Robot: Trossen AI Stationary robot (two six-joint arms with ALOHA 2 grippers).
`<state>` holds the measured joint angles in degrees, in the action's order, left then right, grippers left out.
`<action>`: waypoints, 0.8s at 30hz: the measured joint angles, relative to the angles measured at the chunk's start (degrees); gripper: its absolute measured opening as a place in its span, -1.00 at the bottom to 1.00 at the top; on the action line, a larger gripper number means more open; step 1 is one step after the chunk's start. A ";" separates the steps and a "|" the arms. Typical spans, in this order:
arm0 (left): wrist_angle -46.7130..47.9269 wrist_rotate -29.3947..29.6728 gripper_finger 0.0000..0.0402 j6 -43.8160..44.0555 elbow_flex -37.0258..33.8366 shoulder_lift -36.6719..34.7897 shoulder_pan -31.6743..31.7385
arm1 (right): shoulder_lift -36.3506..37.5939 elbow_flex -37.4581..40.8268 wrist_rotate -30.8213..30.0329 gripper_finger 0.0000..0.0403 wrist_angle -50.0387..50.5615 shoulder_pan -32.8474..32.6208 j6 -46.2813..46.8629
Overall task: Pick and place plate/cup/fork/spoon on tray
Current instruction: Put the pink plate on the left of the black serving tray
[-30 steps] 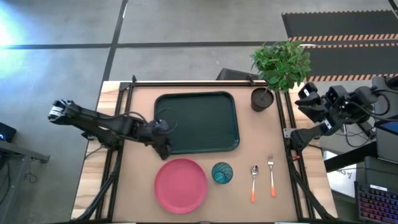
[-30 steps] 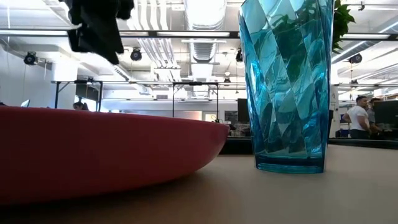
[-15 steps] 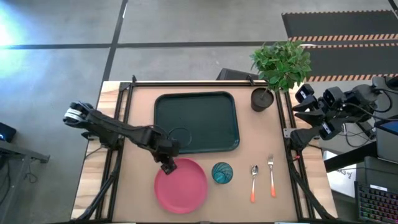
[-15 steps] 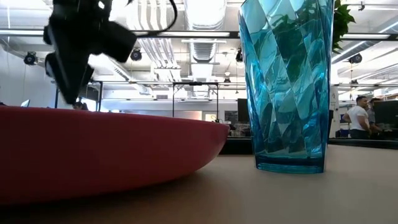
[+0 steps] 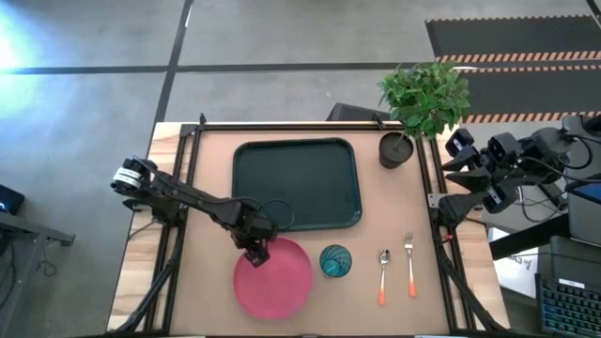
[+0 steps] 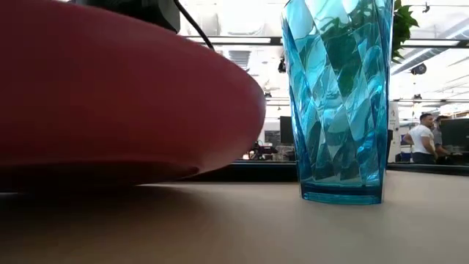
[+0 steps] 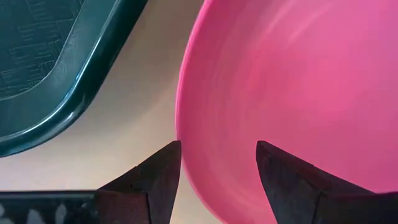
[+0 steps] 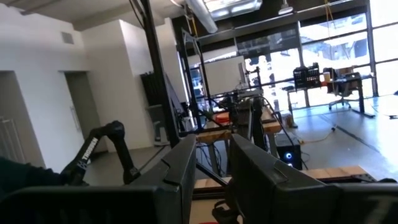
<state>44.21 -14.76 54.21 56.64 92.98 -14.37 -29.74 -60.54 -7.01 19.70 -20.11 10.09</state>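
The left pincer (image 5: 258, 252) reached over the desk (image 5: 202, 282) to the plate's (image 5: 277, 282) rim, at the edge nearest the tray (image 5: 296, 183). In the left wrist view its two fingers (image 7: 158, 177) stood apart, one on each side of the pink rim, not closed on it. Whether either finger touched the plate could not be told. In the low view the plate (image 6: 110, 95) was tilted, its near edge raised and a shadow under it on the desk.

The plate lay on the desk in front of the tray, near the tray's front left corner but not on it. The tray held nothing. The cup (image 5: 335, 260) stood upright just beside the plate on its right, apart from it. The spoon (image 5: 383, 275) lay right of the cup, and the fork (image 5: 410, 266) right of the spoon, both with handles pointing to the front edge of the desk and well apart from the tray.

A potted plant (image 5: 423, 99) stood at the back right of the desk, beside the tray.

The right pincer (image 5: 460, 155) waited off the desk's right side, raised, its fingers (image 8: 180, 174) a little apart and holding nothing. A person (image 6: 423, 138) stood in the room behind.
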 joint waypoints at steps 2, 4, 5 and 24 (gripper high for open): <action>0.00 -0.04 -0.04 1.28 0.20 -0.21 0.00 | 0.02 0.01 0.00 -0.56 0.02 -0.01 0.00; -0.09 -0.07 -0.04 2.41 0.59 -1.00 0.00 | 0.02 0.03 0.00 -0.56 0.13 -0.01 0.00; -0.08 -0.23 -0.04 2.52 0.93 -1.45 0.00 | 0.02 0.03 0.00 -0.56 0.19 0.01 0.00; 0.23 3.08 -0.04 3.83 0.51 0.34 0.00 | 0.00 0.32 0.00 -0.56 0.86 -0.01 0.59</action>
<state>44.44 -11.69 58.04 57.15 93.32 -14.37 -29.74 -60.23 -7.01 20.56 -20.12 10.68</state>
